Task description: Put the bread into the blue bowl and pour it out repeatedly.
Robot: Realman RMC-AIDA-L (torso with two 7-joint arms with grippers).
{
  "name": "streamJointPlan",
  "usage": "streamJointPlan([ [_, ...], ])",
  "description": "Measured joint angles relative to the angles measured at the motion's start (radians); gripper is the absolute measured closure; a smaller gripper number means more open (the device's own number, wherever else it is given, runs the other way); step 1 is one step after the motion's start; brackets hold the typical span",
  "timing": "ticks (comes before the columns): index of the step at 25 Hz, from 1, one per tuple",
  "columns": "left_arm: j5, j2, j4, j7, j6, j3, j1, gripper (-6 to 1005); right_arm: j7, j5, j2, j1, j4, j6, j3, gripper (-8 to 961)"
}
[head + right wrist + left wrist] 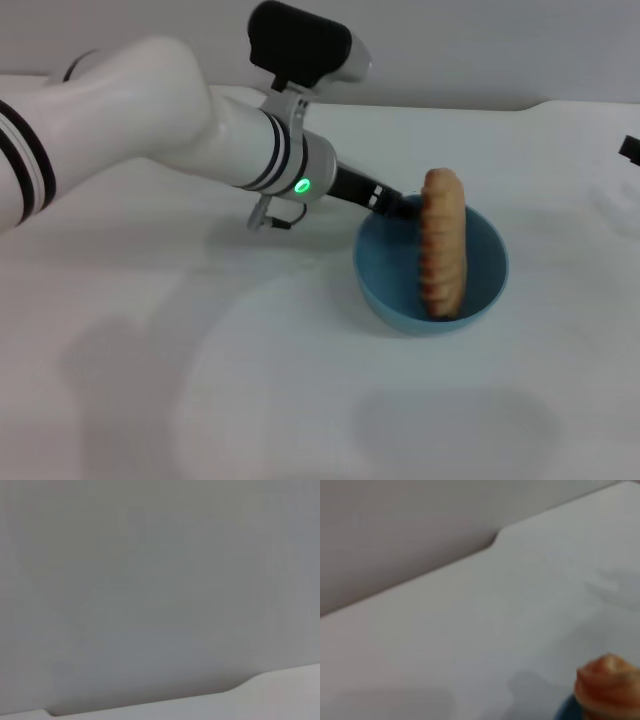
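Bread (442, 243): leaning in blue bowl (385, 291), one end above rim.
Left gripper (403, 208): at bowl's rim by bread; fingers opening.
Markings: none legible.

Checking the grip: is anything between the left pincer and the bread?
Nothing shows between them. In the head view, the left pincer sits at the blue bowl's far rim, right against the bread, which stands tilted inside the bowl.

Soft even light, blurred wrist views.
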Motion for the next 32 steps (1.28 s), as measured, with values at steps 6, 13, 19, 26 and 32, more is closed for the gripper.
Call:
streamJointPlan([
  [6,0.059,-0.001,0.041,0.002,-0.122,-0.075,0.04,180,-0.301,0.174,0.009,-0.007,0.059,0.048,0.007,349],
  [13,0.06,-0.008,0.065,0.025,-0.47,-0.04,0.138,155,-0.744,0.515,0.011,-0.008,0.197,0.047,0.008,349],
  [19,0.052,-0.01,0.083,-0.016,-0.921,0.192,0.258,155,-1.012,0.74,0.014,-0.01,0.302,-0.006,0.008,349],
  [26,0.052,-0.016,0.003,-0.154,-1.17,0.368,0.289,156,-1.278,1.072,0.016,-0.015,0.458,-0.098,0.011,349],
  [32,0.052,-0.016,-0.023,-0.191,-1.189,0.391,0.294,156,-1.297,1.113,0.017,-0.022,0.477,-0.109,0.011,349],
])
